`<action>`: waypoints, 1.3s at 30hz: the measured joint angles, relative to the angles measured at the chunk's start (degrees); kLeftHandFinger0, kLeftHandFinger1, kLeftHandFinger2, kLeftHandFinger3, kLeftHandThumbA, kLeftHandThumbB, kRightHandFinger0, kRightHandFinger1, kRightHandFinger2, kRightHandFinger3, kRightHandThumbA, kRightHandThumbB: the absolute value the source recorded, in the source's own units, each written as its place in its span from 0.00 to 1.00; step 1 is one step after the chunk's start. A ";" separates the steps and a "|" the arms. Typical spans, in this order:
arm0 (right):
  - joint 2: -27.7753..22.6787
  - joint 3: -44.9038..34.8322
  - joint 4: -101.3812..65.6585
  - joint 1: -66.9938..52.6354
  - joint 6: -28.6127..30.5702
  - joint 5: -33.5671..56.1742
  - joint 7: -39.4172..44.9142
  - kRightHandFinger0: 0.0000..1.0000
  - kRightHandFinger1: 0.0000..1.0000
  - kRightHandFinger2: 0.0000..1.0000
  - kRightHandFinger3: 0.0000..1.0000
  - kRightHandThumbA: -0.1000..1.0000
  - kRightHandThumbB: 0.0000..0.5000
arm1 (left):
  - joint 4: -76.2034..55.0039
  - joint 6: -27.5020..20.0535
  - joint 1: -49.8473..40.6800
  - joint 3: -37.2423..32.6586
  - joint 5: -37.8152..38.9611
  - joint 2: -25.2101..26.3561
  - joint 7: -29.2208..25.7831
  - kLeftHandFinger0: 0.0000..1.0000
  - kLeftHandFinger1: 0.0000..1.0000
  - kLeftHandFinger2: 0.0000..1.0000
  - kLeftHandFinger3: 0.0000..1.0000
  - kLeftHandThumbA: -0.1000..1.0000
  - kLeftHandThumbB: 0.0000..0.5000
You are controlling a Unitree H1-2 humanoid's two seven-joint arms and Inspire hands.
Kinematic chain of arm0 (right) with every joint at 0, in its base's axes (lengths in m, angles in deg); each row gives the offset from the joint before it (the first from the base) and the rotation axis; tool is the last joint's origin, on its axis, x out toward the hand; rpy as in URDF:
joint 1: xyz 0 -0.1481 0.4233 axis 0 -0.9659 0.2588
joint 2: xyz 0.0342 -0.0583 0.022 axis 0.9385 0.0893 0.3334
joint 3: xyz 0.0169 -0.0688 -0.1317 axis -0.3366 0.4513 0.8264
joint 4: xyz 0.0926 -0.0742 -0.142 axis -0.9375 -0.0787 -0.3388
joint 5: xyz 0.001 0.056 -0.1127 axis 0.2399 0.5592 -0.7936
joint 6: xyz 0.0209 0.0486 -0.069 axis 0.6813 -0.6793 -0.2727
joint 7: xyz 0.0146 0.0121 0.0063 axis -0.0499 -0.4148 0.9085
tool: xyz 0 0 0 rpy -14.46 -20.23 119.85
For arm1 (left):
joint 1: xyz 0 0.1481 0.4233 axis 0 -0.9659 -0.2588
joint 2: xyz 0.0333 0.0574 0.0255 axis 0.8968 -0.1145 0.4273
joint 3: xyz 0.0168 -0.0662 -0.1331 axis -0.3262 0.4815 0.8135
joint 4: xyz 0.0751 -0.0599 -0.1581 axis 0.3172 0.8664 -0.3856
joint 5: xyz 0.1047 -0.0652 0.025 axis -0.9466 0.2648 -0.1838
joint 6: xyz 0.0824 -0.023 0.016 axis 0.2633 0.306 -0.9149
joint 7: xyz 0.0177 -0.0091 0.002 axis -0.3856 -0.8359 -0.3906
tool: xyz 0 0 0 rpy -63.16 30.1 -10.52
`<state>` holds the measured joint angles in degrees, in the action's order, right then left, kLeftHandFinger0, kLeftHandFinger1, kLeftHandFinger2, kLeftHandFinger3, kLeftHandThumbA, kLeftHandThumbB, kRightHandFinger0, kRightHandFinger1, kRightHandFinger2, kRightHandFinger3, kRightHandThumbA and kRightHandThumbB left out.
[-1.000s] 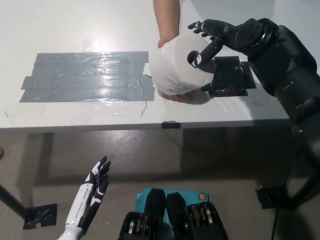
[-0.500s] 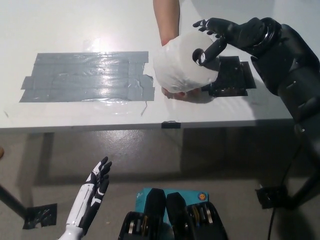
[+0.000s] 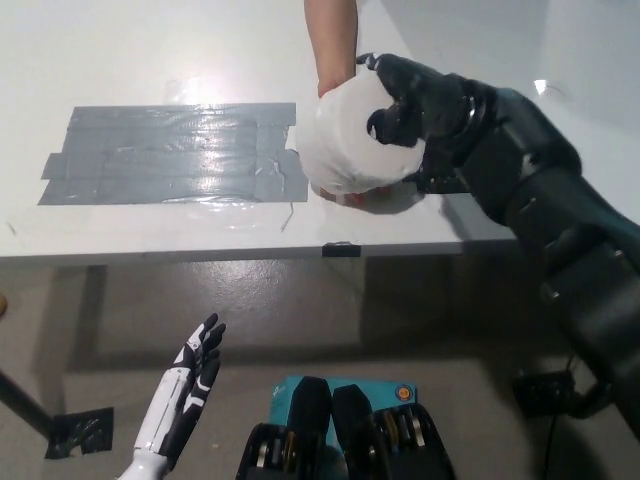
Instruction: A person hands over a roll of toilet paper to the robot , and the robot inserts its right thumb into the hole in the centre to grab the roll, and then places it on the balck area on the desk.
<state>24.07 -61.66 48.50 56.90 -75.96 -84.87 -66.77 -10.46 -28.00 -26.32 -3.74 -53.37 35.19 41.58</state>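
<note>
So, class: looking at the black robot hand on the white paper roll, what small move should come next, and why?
Probably hold until the person's hand releases, then carry the white toilet paper roll leftward. The black right robot hand is closed on it, yet the person's fingers show beneath, and the grey taped patch lies to its left.

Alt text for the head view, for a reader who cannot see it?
The black right hand closes on a toilet paper roll that a person's hand holds over the white desk, right of the grey taped area. The white left hand rests open below.
</note>
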 measured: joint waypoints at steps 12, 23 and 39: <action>1.21 0.59 1.06 -2.65 2.49 -1.77 -12.00 0.01 0.16 0.44 0.41 0.00 0.48 | -0.15 0.00 0.15 -0.37 -0.14 0.00 0.01 1.00 1.00 1.00 1.00 0.93 0.36; 0.41 -9.11 2.86 -3.86 3.40 2.57 -11.95 0.00 0.48 0.85 0.80 0.00 0.47 | -0.25 -0.01 2.53 -0.40 -0.26 0.09 0.01 1.00 1.00 1.00 1.00 0.92 0.36; -3.39 -36.03 3.75 -3.75 -4.41 18.48 1.86 0.00 0.53 1.00 1.00 0.00 0.30 | 0.49 -0.01 5.09 -0.36 -0.25 0.30 0.01 1.00 1.00 1.00 1.00 0.93 0.34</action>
<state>20.68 -97.69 52.26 53.15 -80.37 -66.39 -64.91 -9.97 -28.01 -21.23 -4.10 -53.61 35.49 41.58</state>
